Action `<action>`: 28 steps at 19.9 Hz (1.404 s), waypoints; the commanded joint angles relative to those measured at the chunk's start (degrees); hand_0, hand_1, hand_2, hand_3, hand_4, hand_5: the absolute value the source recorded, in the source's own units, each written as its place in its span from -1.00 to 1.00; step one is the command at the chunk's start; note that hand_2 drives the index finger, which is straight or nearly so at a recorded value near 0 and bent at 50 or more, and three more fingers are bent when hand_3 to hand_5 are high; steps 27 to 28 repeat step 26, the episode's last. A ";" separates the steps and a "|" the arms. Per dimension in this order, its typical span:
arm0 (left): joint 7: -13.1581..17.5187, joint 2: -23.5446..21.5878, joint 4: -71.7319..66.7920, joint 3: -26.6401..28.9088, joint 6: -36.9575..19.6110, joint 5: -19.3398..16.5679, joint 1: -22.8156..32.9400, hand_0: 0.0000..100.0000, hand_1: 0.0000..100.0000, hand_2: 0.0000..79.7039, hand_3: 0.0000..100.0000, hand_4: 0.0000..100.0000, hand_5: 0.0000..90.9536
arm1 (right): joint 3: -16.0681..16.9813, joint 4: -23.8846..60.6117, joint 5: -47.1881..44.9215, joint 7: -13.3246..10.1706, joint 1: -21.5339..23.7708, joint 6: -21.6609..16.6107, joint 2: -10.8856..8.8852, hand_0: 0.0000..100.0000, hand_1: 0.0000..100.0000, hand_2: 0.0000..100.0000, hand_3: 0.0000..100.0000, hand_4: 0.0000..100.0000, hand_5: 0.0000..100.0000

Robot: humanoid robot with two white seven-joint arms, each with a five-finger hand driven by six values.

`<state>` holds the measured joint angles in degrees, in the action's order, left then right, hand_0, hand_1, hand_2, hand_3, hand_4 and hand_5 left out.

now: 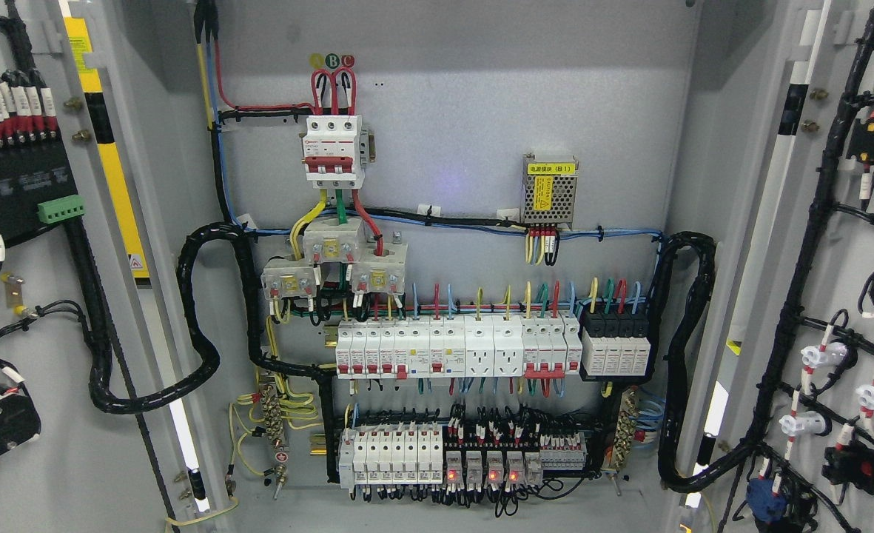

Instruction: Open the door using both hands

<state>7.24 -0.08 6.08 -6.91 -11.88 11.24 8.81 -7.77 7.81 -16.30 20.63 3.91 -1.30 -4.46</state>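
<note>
The grey electrical cabinet stands wide open in the head view. Its left door (44, 444) is swung out to the left and shows its inner face with wiring and terminal blocks. Its right door (814, 244) is swung out to the right and shows black cable looms and the backs of switches. Between them the back panel (466, 111) carries a main breaker (333, 152), a small power supply (549, 189) and rows of white breakers (455, 348). Neither of my hands or arms shows in the picture.
Thick black cable bundles loop from the panel to each door, one at the left (192, 326) and one at the right (684, 355). A yellow and black strip (107, 148) runs down the left frame. A lower relay row (481, 463) has red lights.
</note>
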 commanded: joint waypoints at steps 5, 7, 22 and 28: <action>0.05 -0.62 -0.46 -0.12 -0.42 -0.08 -0.20 -0.76 0.11 -1.00 -1.00 -1.00 -1.00 | -0.14 -0.52 0.12 -1.65 -0.57 0.07 0.60 -1.00 0.00 -0.92 -1.00 -1.00 -1.00; -0.47 -0.45 -0.55 -0.12 -0.25 -0.08 -0.20 -0.76 0.11 -1.00 -1.00 -1.00 -1.00 | -0.05 -0.52 0.12 -1.65 -0.57 0.07 0.68 -1.00 0.00 -0.92 -1.00 -1.00 -1.00; -1.62 -0.71 -0.63 -0.04 0.01 -0.08 -1.17 -0.76 0.11 -1.00 -1.00 -1.00 -1.00 | -0.14 -1.05 0.21 -1.21 -0.66 -0.02 0.95 -1.00 0.00 -0.92 -1.00 -1.00 -1.00; -1.53 -0.80 -0.72 -0.04 0.01 -0.08 -1.17 -0.76 0.11 -1.00 -1.00 -1.00 -1.00 | -0.14 -1.83 0.21 -1.21 -0.66 -0.02 1.04 -1.00 0.00 -0.92 -1.00 -1.00 -1.00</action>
